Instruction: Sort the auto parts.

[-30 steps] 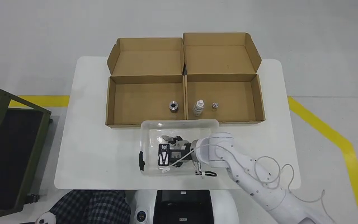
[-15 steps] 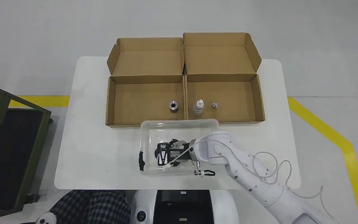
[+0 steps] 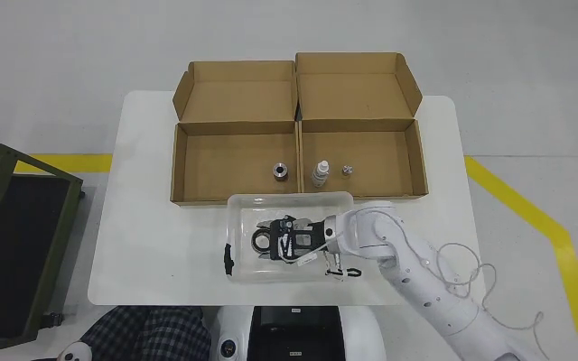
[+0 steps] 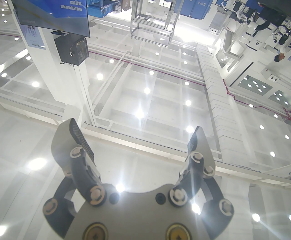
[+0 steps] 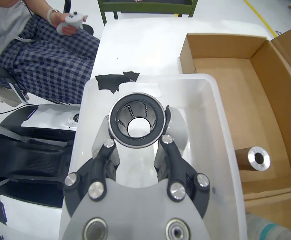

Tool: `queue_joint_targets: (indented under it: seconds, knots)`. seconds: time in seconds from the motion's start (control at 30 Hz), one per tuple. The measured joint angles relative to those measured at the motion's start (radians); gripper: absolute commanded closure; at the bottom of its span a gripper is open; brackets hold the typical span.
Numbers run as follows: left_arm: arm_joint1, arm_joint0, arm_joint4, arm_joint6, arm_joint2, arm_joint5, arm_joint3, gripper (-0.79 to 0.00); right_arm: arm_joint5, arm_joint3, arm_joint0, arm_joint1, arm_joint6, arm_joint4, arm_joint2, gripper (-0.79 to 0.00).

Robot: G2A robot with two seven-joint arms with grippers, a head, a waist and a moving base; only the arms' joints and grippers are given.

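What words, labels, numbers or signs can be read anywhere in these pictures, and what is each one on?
Dark hanging screen: pale characters, upside down, too small to read.
Blue panels overhead: white print, too blurred to read.
White bottle with a teal band: blurred, unreadable.
Brown cardboard boxes, clear plastic bin, metal cylindrical bearing: no print visible.

We see a sleeve [image 5: 136,108] of bright polished metal with a matt black rim. The bin [image 5: 225,131] is smooth, translucent plastic. The box [image 5: 227,72] is matt brown cardboard, and the bushing [image 5: 251,156] in it is brushed metal. The worktop [image 5: 141,41] looks smooth, with little sheen.
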Motion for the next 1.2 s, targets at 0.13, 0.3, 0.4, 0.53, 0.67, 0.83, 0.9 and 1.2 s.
queue_joint_targets:
  seconds: [0.13,0.3,0.4,0.53,0.67,0.83,0.9,1.2]
  knots:
    - [0.0,0.0,0.0,0.0,0.0,0.0,0.0,-0.785,-0.027,-0.066,-0.031,0.018,-0.017,0.034,0.065,0.0]
    - [0.0,0.0,0.0,0.0,0.0,0.0,0.0,-0.785,-0.055,-0.151,-0.075,0.04,-0.045,0.074,0.148,0.0]
    - [0.0,0.0,0.0,0.0,0.0,0.0,0.0,-0.785,-0.062,-0.187,-0.095,0.05,-0.065,0.097,0.195,0.0]
    - [0.0,0.0,0.0,0.0,0.0,0.0,0.0,-0.785,-0.067,-0.219,-0.114,0.061,-0.097,0.128,0.256,0.0]
    - [0.0,0.0,0.0,0.0,0.0,0.0,0.0,-0.785,-0.068,-0.236,-0.131,0.072,-0.128,0.157,0.315,0.0]
    - [0.0,0.0,0.0,0.0,0.0,0.0,0.0,-0.785,-0.062,-0.239,-0.144,0.081,-0.166,0.188,0.369,0.0]
    - [0.0,0.0,0.0,0.0,0.0,0.0,0.0,-0.785,-0.063,-0.233,-0.144,0.084,-0.177,0.202,0.389,0.0]
    - [0.0,0.0,0.0,0.0,0.0,0.0,0.0,-0.785,-0.059,-0.212,-0.147,0.094,-0.208,0.245,0.426,0.0]
